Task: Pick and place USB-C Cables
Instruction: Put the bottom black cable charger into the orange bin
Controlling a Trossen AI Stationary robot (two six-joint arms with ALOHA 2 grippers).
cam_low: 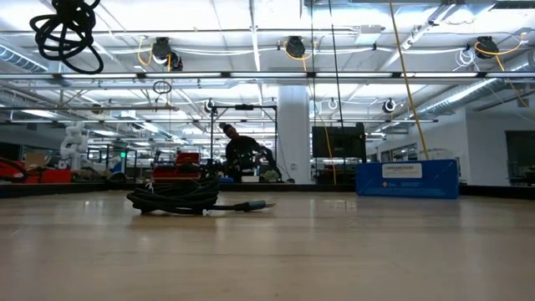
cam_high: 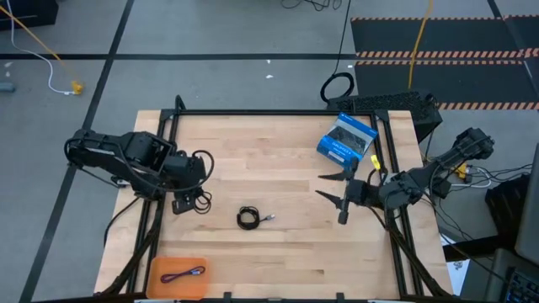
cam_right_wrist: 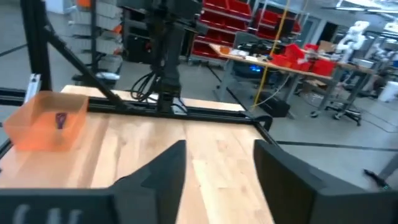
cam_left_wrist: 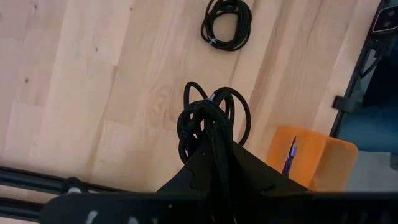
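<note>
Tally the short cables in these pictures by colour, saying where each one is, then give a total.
Black cables: 2, namely the loose black bundle held in the left gripper above the wooden table, and the tight black round coil lying on it.
Purplish-blue cables: 1, the folded cable in the orange tray.
Total: 3.

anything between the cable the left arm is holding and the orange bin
Nothing visible. The left gripper holds the loose black cable above bare table, and the orange bin, holding the purplish cable, lies near with open wood between.
</note>
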